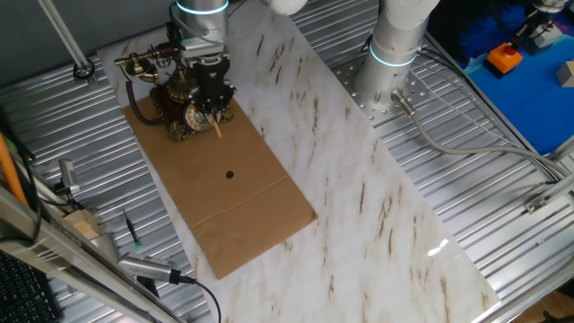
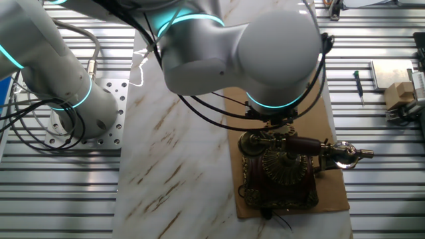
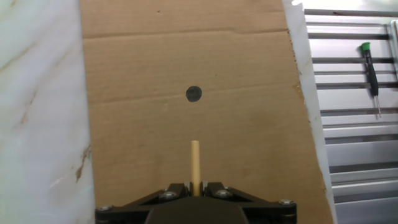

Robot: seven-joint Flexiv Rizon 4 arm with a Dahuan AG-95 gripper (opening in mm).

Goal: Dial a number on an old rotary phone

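The end effector (image 1: 213, 100) sits right over the front of the old rotary phone (image 1: 182, 100), its jaws pinched tight on a thin tan wooden stick (image 3: 195, 165). From the hand view, that stick pokes straight out between the closed black fingers (image 3: 171, 189), with brown cardboard behind it. In one fixed view the stick's lower end (image 1: 217, 128) slants down just in front of the phone's round pale dial (image 1: 192, 116); whether the tip touches the dial, can't tell from here.

The phone stands at the far end of a cardboard sheet (image 1: 242, 206), which lies on the marbled white tabletop (image 1: 377, 215). From the other fixed view, the handset (image 2: 312, 147) rests across the cradle, brass end gleaming, while the big white arm (image 2: 239, 53) looms over it and hides the dial.

There's a small dark round spot (image 3: 194, 94) on the cardboard, well apart from the phone. Off to the side, on the ribbed metal surface, lies a green-capped screwdriver (image 3: 371, 74).
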